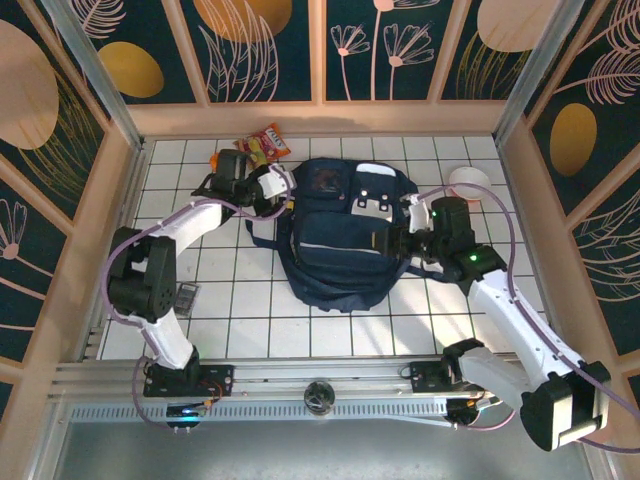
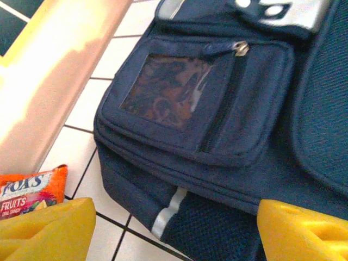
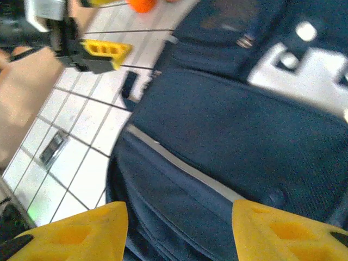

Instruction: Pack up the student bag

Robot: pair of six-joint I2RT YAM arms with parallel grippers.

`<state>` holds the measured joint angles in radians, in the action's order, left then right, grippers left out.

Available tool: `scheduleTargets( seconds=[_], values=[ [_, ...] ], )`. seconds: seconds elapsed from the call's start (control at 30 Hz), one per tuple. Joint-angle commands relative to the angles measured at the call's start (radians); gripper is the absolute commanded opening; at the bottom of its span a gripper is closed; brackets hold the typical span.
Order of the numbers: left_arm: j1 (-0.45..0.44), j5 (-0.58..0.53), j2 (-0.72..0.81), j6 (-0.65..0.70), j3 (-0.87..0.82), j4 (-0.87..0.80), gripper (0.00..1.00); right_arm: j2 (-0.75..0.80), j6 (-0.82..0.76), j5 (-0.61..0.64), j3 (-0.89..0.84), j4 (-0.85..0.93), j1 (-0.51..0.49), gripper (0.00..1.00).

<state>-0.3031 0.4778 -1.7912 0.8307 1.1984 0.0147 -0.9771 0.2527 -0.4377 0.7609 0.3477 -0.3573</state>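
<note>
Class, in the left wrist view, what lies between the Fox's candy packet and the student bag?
Bare white tile; the left wrist view shows the candy packet and student bag apart.

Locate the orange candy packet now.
In the top view the candy packet lies on the tiles by the far wall, left of centre, just beyond the far-left corner of the student bag.
</note>
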Motion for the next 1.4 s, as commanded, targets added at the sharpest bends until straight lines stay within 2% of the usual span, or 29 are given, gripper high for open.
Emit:
scheduleTargets(
  seconds=[0.0,0.1,0.17,0.37,0.57,0.67,0.73,0.83,0.9,1.0,1.1,1.17,1.37],
  values=[
    [-0.037,-0.161,-0.087,0.005,0.049,0.001,0.77,0.004,0.324,0.166,-0.078,0.024,-0.002,0.52],
    [-0.054,-0.17,-0.113,0.075,0.046,-0.057,0.77,-0.016,0.371,0.196,-0.134,-0.017,0.023,0.5],
    [-0.064,-0.108,-0.091,0.132,0.005,-0.093,0.77,-0.052,0.372,0.154,-0.163,-0.09,0.048,0.49],
    [-0.1,-0.04,0.018,0.155,-0.158,-0.101,0.75,-0.225,0.329,0.061,-0.17,-0.262,0.086,0.44],
    [-0.116,0.067,0.163,0.083,-0.295,-0.05,0.76,-0.389,0.248,-0.021,-0.1,-0.39,0.141,0.44],
    [-0.111,0.037,0.235,0.017,-0.332,-0.01,0.82,-0.407,0.189,-0.037,-0.045,-0.379,0.173,0.48],
    [-0.073,0.051,0.265,-0.021,-0.322,-0.016,0.85,-0.386,0.131,-0.011,0.003,-0.333,0.184,0.53],
    [0.045,0.195,0.256,-0.072,-0.268,-0.049,0.85,-0.318,0.032,0.035,0.051,-0.258,0.184,0.58],
    [0.085,0.229,0.212,-0.049,-0.203,-0.129,0.85,-0.275,-0.005,0.032,0.064,-0.221,0.184,0.59],
    [0.094,0.24,0.103,0.02,-0.041,-0.336,0.85,-0.215,-0.011,-0.007,0.058,-0.183,0.18,0.59],
    [0.094,0.279,-0.027,0.045,0.122,-0.52,0.82,-0.156,0.016,-0.027,0.026,-0.173,0.14,0.58],
    [0.094,0.323,-0.086,0.036,0.196,-0.587,0.78,-0.115,0.0,0.019,0.003,-0.162,0.068,0.58],
    [0.089,0.341,-0.162,-0.07,0.237,-0.579,0.75,-0.038,-0.188,0.242,-0.06,-0.159,-0.243,0.58]
  ],
)
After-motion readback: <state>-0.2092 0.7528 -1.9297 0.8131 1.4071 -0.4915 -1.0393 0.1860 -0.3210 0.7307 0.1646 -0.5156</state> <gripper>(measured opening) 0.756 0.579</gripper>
